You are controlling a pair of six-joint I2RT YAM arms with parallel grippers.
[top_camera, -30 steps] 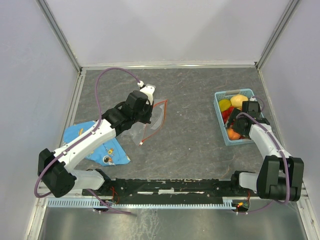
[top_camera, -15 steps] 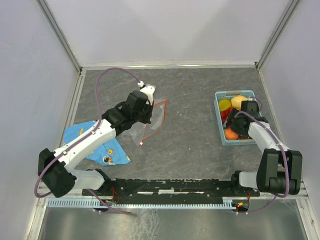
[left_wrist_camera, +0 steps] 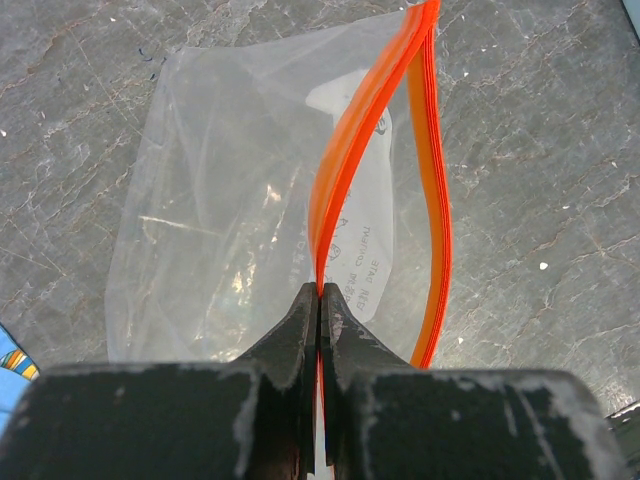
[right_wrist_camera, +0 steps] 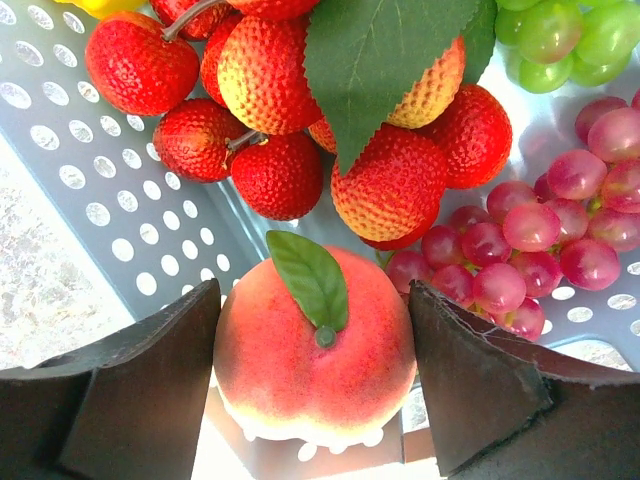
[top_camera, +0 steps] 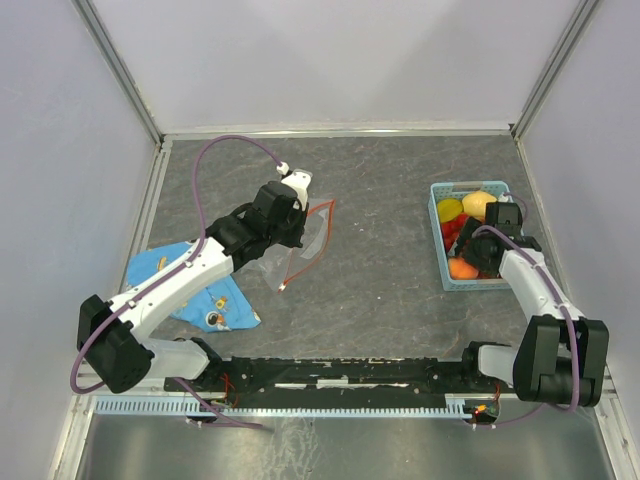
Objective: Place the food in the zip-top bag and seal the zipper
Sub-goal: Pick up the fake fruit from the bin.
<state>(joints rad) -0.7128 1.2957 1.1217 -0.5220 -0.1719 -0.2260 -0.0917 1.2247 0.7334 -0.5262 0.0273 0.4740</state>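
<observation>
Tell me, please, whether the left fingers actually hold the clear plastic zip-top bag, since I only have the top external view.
Observer: Yes, the left fingers are shut on one side of the orange-red zipper strip at the mouth of the clear plastic zip-top bag.
Operator: Is the mouth open?
Observer: Yes, the strip's other side bows away, leaving a gap.
Operator: And what are the right fingers doing?
Observer: The right fingers sit against both sides of the orange-pink toy peach, which is in the light-blue perforated plastic basket.
</observation>
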